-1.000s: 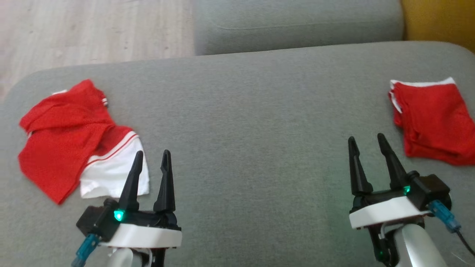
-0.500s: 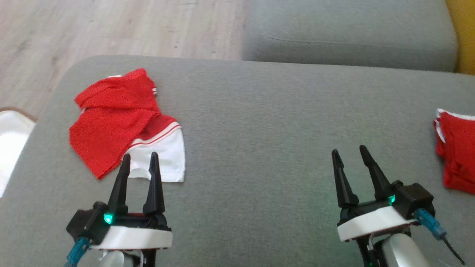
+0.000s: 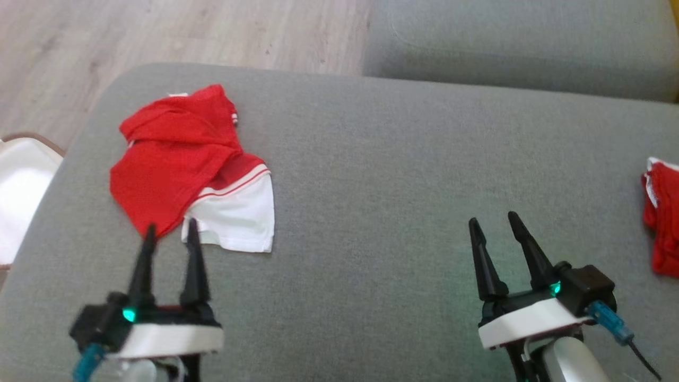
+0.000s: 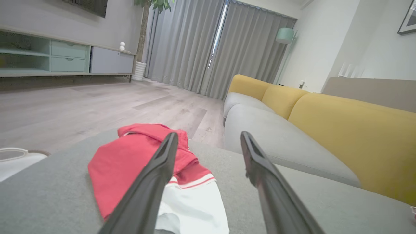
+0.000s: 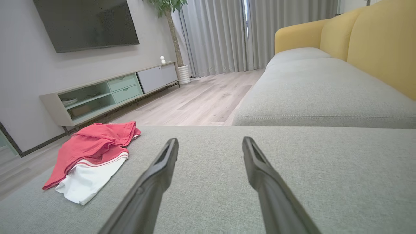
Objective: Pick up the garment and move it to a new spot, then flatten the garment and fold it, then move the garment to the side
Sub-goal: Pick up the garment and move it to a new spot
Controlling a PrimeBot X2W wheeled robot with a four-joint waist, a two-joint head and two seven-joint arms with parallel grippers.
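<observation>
A crumpled red and white garment [image 3: 185,170] lies at the left end of the grey sofa seat [image 3: 403,175]. My left gripper [image 3: 170,229] is open, its fingertips just short of the garment's near edge, nothing between them. In the left wrist view the garment [image 4: 130,162] lies right ahead of the open left gripper [image 4: 208,136]. My right gripper [image 3: 490,218] hovers open over bare cushion at the lower right, well away from the garment. The right wrist view has the garment [image 5: 94,152] far to the left of the open right gripper [image 5: 209,141].
A second red garment [image 3: 660,212] lies folded at the right edge of the seat. Another grey cushion [image 3: 520,42] sits behind. Wooden floor [image 3: 159,32] lies beyond the seat's left end, with a white object [image 3: 18,185] beside it. Yellow backrests [image 4: 341,130] line the sofa.
The camera has swung left, so the whole scene has shifted right. My left gripper has moved left relative to the garment, now facing its red near corner. Both grippers stay open.
</observation>
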